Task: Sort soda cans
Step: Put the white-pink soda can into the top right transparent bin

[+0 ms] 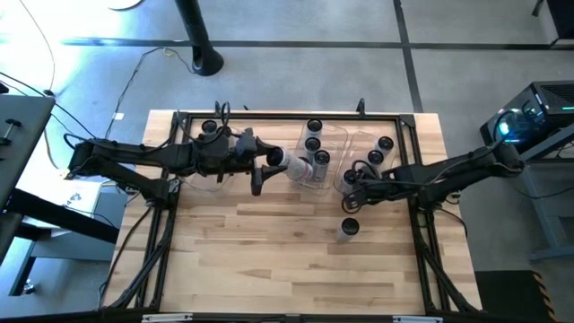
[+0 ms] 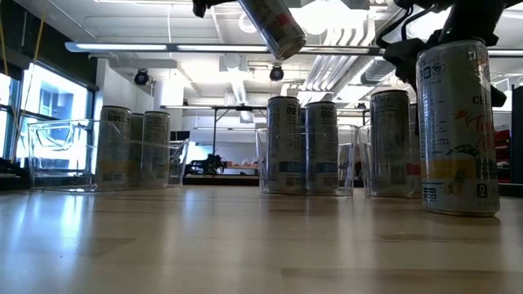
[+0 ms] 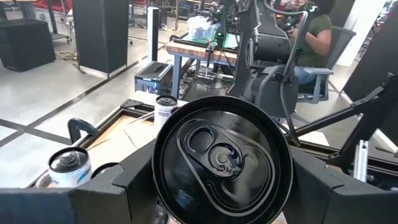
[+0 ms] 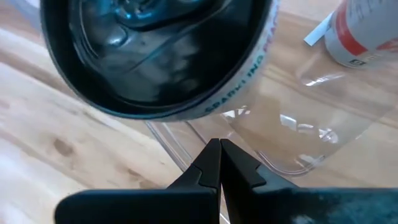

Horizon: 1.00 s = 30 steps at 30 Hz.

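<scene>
Soda cans, small silvery-grey cylinders with dark round tops, are sitting in three clear rectangular plastic bins along the far side of the wooden tabletop. Going left to right: the left bin is holding three, and the left tool is gripping one tilted can by its sidewall, carrying it above the middle bin. We are judging these cans stiff but dentable, smooth and slippery, so mid-body is the sensible hold. The right tool, pinched shut and empty, is hovering by the right bin, near one can standing loose.
</scene>
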Each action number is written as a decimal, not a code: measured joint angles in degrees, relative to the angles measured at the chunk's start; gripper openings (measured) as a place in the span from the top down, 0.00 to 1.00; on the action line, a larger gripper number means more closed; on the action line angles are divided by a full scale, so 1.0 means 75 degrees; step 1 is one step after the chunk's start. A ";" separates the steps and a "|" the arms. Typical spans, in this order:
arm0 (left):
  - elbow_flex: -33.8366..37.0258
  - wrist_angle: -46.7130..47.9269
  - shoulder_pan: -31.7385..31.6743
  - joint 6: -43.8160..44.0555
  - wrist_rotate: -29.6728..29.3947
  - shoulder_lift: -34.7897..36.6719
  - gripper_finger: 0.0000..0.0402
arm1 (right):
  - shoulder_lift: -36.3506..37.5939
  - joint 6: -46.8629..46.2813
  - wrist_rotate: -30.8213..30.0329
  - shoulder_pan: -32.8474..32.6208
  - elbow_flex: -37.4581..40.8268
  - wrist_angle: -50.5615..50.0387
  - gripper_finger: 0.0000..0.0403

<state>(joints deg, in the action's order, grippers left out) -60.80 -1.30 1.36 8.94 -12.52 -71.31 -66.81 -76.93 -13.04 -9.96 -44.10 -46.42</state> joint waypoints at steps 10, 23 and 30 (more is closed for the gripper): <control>0.0000 -0.0152 0.0167 0.0143 0.0030 -0.0003 0.40 | -0.0003 -0.0431 -0.0002 -0.0597 0.0000 0.0504 1.00; -0.0006 -0.0443 0.0543 0.0206 0.0110 -0.0003 0.40 | -0.1118 -0.0500 0.0295 -0.1043 -0.0003 0.2330 1.00; -0.0006 -0.0440 0.0666 0.0273 0.0109 -0.0003 0.40 | -0.1180 -0.0481 0.0286 -0.1195 0.0003 0.2799 1.00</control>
<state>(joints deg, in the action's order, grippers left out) -60.84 -4.60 6.36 10.98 -11.70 -71.33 -75.66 -80.53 -10.89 -18.93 -44.08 -25.43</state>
